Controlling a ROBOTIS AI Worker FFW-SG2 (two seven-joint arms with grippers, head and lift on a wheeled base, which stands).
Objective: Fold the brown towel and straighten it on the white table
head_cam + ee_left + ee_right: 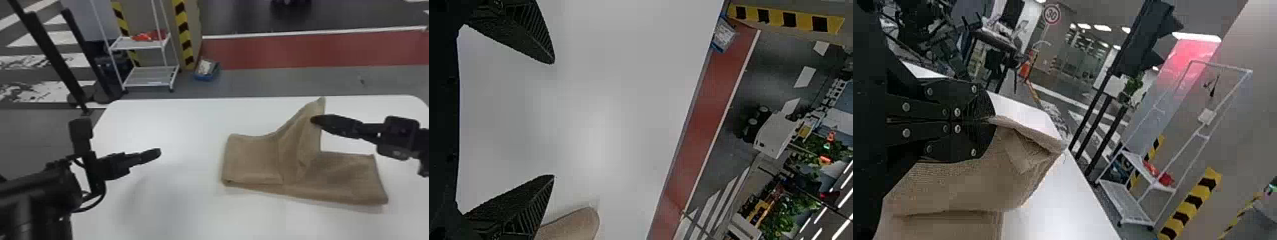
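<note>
So the brown towel (pixel 252 159) is on the right half of the white table (pixel 178 124), spread in a long, low strip with its left and right ends lying flat. The middle's tugged up into a tall, pointy peak, kinda like a lopsided tent, with soft creases running down it and a little flap turned over near the top. Right gripper (pixel 314 120) has its fingers pinched on the cloth up there. Left gripper (pixel 157 153) hangs over the table left of the towel, fingers spread wide.
</note>
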